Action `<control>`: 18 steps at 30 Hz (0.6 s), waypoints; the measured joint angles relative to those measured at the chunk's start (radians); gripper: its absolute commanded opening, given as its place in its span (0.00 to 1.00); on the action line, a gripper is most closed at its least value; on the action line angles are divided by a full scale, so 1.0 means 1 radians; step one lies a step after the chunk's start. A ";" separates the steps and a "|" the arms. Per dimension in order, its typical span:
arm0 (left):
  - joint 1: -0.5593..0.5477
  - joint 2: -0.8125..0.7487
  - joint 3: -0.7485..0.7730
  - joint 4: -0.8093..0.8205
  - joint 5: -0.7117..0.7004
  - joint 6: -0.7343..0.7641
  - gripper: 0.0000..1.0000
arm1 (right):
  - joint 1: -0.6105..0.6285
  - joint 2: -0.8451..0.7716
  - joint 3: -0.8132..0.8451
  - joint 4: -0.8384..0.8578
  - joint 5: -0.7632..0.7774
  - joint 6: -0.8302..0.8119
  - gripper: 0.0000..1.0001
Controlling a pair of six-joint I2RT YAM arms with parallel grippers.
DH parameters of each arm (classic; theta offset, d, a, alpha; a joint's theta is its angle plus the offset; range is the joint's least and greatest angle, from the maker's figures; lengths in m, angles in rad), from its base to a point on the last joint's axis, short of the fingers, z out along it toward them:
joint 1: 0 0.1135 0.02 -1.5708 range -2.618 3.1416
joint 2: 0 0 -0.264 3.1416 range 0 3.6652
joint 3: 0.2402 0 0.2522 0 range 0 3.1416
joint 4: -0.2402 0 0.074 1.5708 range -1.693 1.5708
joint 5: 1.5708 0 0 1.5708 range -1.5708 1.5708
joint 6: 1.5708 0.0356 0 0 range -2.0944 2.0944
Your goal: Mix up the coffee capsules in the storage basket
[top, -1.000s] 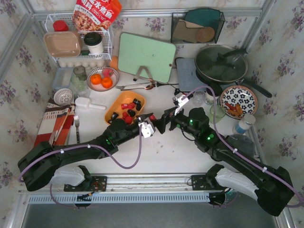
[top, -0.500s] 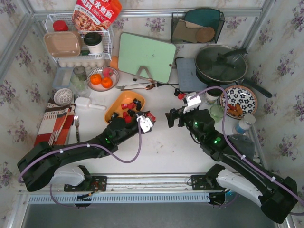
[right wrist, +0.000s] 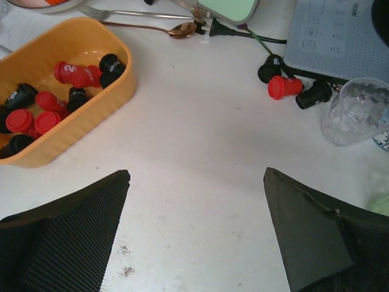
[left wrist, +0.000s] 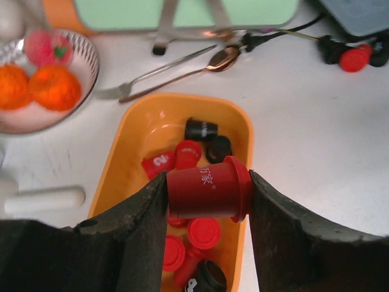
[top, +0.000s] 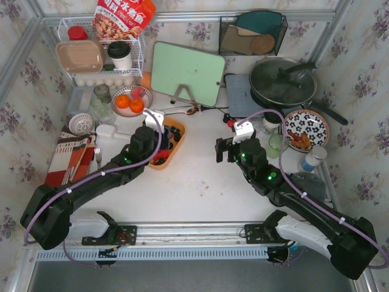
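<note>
The orange storage basket (left wrist: 130, 140) lies left of centre and holds several red and black coffee capsules (left wrist: 188, 152). My left gripper (left wrist: 208, 194) hangs well above its middle, shut on a red capsule (left wrist: 203, 191) held sideways between the pads. From above, the left gripper (top: 159, 146) covers much of the basket (top: 180, 135). My right gripper (right wrist: 196, 175) is open and holds nothing, high over bare table to the right of the basket (right wrist: 91, 128). One red capsule (right wrist: 284, 87) and two black capsules (right wrist: 269, 69) lie loose on the table beyond it.
A bowl of oranges (top: 130, 100) stands behind the basket, and a spoon and fork (left wrist: 182, 67) lie just past its far rim. A green cutting board (top: 187, 73) leans at the back. A clear glass (right wrist: 358, 112), a pan (top: 282, 82) and a patterned plate (top: 305, 129) stand to the right.
The left gripper has carried the red capsule left and away from the table's middle to above the basket. The right gripper drew back to the right, still open.
</note>
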 measured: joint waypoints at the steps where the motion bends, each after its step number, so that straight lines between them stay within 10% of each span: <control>1: 0.013 0.005 0.020 -0.037 -0.014 -0.037 0.00 | 0.000 0.007 0.000 -0.002 0.000 0.000 1.00; 11: 0.103 0.125 0.136 -0.329 -0.126 -0.232 0.00 | 0.000 0.061 -0.002 -0.003 -0.005 0.023 1.00; 18: 0.172 0.185 0.137 -0.365 -0.114 -0.294 0.30 | 0.000 0.078 -0.019 -0.004 0.038 0.032 1.00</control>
